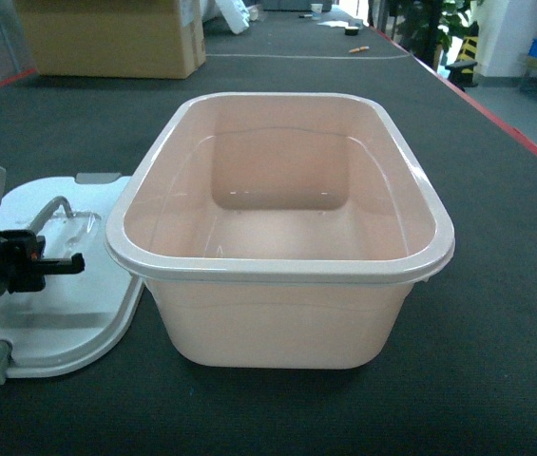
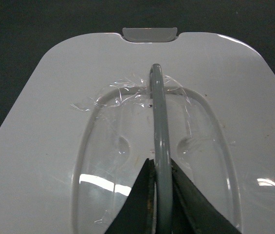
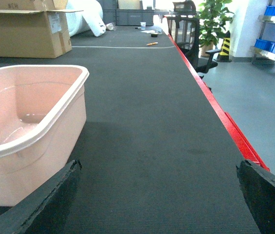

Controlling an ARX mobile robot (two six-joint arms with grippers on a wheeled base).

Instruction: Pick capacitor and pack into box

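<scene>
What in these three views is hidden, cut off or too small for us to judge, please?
- Capacitor: in no view.
- Box floor: near strip hidden behind its front rim in the head view; the right wrist view crops it at the left edge.
- Lid: the box covers its right edge in the head view.
- Right gripper: absent from the head view.
- Left gripper: fingertips cut by the bottom edge, closed around the lid handle.
</scene>
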